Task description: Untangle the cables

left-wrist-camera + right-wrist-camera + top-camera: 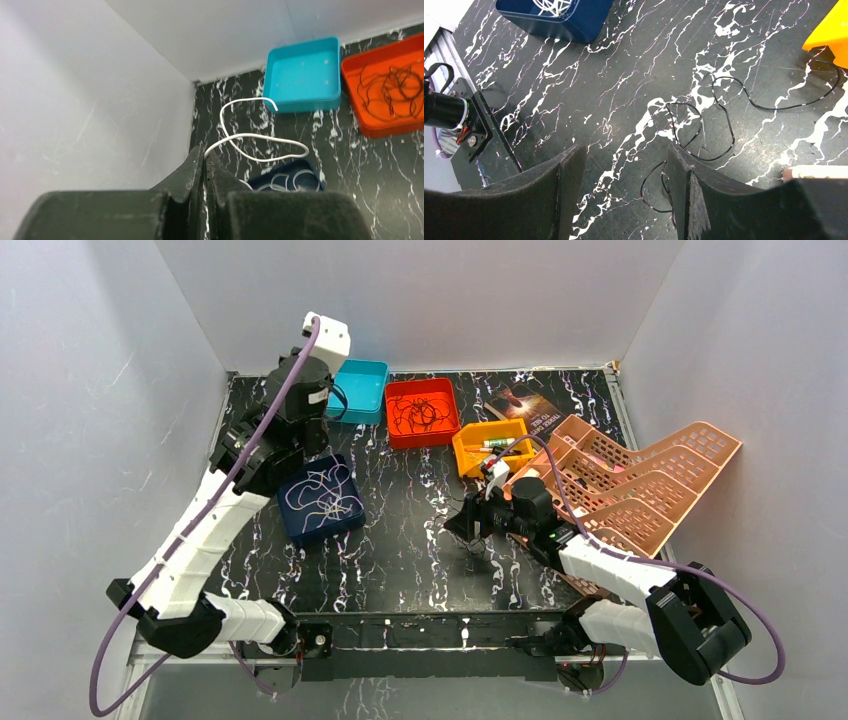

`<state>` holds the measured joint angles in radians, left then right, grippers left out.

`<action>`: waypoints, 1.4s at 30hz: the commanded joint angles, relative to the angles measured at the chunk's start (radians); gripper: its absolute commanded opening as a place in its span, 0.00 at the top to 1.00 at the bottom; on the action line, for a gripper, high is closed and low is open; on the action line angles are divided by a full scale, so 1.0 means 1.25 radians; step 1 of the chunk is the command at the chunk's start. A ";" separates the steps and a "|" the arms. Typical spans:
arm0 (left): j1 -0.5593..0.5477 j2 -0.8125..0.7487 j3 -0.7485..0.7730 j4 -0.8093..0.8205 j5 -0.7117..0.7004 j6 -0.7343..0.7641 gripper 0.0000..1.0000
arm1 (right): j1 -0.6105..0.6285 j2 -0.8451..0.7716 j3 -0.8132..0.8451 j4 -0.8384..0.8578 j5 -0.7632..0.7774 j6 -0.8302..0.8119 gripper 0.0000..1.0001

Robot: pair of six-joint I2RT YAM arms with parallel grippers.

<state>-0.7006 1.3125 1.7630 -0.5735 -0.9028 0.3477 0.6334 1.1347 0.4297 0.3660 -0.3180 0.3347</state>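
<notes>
Cables: nearest us, one black cable [730,135] lies loose on the marbled table [624,75]. Pale cables [320,498] fill a navy tray [564,27]. One white cable [265,136] leads out from the left gripper [204,150]. Dark cables [395,90] sit in a red tray [422,440] farther back.
Right gripper [624,155]: we see its jaws wide apart, holding nothing, low over the table with the black cable's loops under and beyond it.
Right fingers [679,170]: one loop runs just beside the inner face of one finger; we cannot tell whether they touch.
Left gripper: the fingers are pressed together, pinching one end of the white cable. It curls out ahead of them, its free end seen against the front wall of a teal tray [305,104].
Hard to make out: part of the peach rack at the edge of the right wrist view is half hidden by the gripper. The items in the orange tray [465,455] are small sticks, like pens or markers. The navy tray is cut off in both wrist views.
Writing: a dark book [525,405] lies at the back beside a peach rack [650,480]; its cover lettering is too small for us to read.
</notes>
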 commanded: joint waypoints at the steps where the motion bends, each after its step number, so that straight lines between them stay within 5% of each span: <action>1: 0.022 -0.055 -0.080 -0.079 -0.010 -0.107 1.00 | -0.001 -0.013 0.028 0.021 -0.011 -0.007 0.31; 8: 0.181 -0.080 -0.234 -0.144 0.187 -0.233 1.00 | -0.001 -0.022 0.026 0.011 -0.015 -0.008 0.31; 26: 0.339 -0.006 -0.460 -0.149 0.446 -0.388 1.00 | 0.000 -0.019 0.022 0.020 -0.026 -0.002 0.31; 42: 0.372 0.157 -0.431 -0.069 0.382 -0.365 1.00 | -0.001 -0.024 0.014 0.015 -0.028 -0.008 0.30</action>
<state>-0.2508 1.4971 1.1542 -0.6842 -0.3702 -0.1223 0.6334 1.1313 0.4297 0.3489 -0.3435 0.3370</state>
